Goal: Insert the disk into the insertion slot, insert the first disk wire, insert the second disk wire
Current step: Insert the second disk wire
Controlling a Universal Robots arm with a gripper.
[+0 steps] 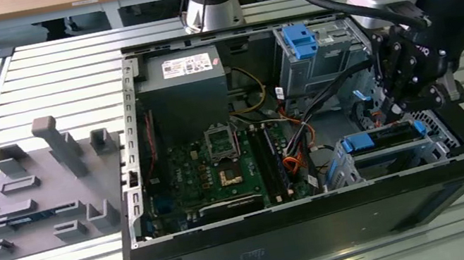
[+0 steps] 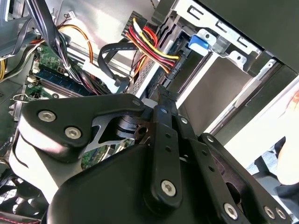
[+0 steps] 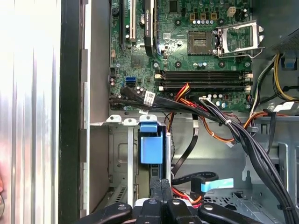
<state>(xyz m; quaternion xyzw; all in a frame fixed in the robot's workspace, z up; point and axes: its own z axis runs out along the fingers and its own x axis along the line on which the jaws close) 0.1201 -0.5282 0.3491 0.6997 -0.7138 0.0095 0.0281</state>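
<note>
"Disk [image 1: 384, 137] first: where is it found?"
"It is seen just below the pincer [image 1: 412, 98], clipped in its blue frame and seated in the slot [image 1: 394, 157], a low silver cage. The pincer is closed above it, and nothing is seen held between the tips."
"And the wires?"
"A black wire [image 3: 194, 178] with a pale blue plug [image 3: 216, 183] lies just beside the pincer in the first wrist view. Whether it is plugged in cannot be told."
"How should the disk be handled?"
"It is judged stiff, fairly heavy and easily hurt by knocks. It is best taken by the frame's edges, not the flat face. The wire is soft, so the plug should be gripped."
</note>
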